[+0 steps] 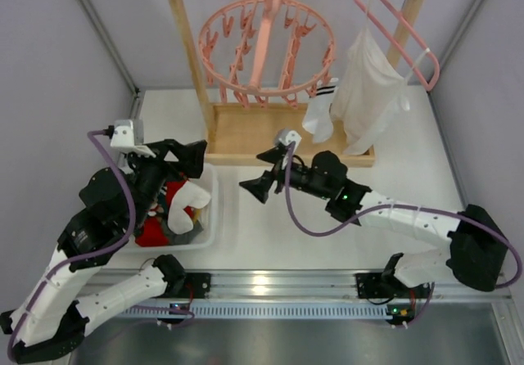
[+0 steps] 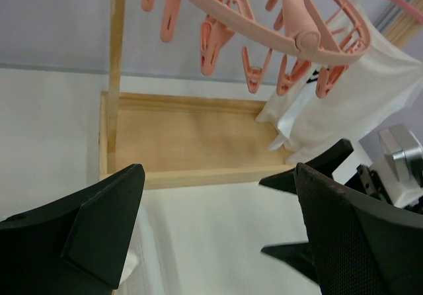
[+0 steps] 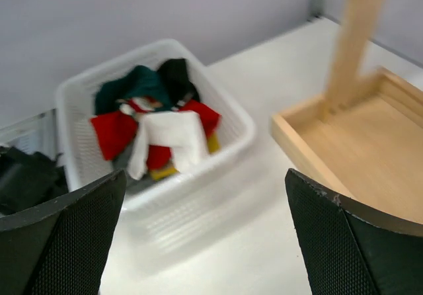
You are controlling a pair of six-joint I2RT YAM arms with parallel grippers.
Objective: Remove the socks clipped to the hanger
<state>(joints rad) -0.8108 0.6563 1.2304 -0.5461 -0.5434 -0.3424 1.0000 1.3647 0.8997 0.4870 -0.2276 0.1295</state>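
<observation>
The round pink ring hanger (image 1: 266, 50) hangs from the wooden rack's top bar, and most of its clips are bare. One white sock with black stripes (image 1: 321, 111) is clipped at its right edge. Several other socks (image 1: 176, 209), red, white, dark teal, black and mustard, lie in a white basket (image 1: 214, 214). They also show in the right wrist view (image 3: 155, 123). My left gripper (image 1: 199, 162) is open and empty above the basket's far edge, facing the hanger (image 2: 297, 40). My right gripper (image 1: 258, 171) is open and empty, just right of the basket, facing it.
A large white garment (image 1: 368, 95) hangs on a pink triangular hanger (image 1: 409, 38) at the rack's right end. The rack's wooden base tray (image 1: 246, 132) lies just beyond both grippers. Grey walls enclose the table on the left, right and back.
</observation>
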